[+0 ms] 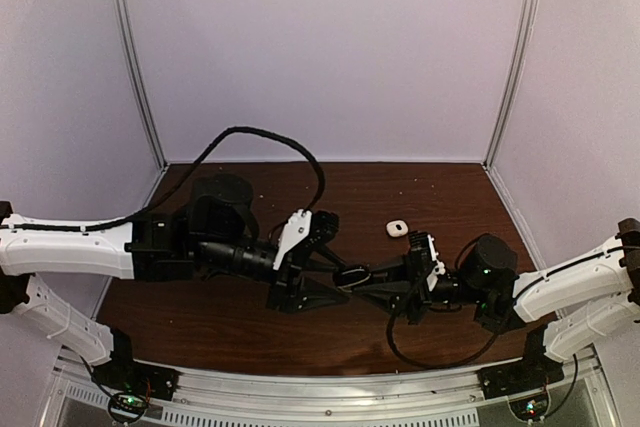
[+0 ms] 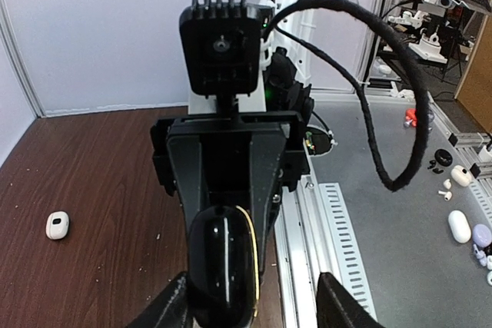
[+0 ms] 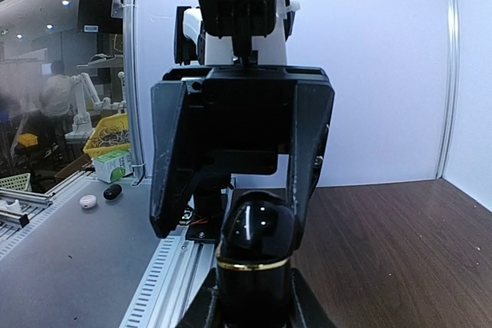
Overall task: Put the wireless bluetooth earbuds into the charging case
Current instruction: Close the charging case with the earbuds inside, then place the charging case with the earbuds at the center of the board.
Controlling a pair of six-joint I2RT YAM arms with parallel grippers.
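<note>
Right gripper (image 3: pixel 257 306) clamps the black case (image 3: pixel 257 228). Left gripper (image 2: pixel 250 306) stands open around the case's other end. A white pod (image 1: pixel 396 228) lies well apart from the case.

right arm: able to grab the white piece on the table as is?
Probably not yet: the right gripper is shut on the black case, though the white piece lies unobstructed close by.

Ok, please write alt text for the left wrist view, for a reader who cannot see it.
A glossy black charging case with a gold seam fills the lower centre, gripped by the right gripper facing the camera, between the left gripper's wide-open fingers. A small white rounded object lies apart on the brown table at left.
</note>
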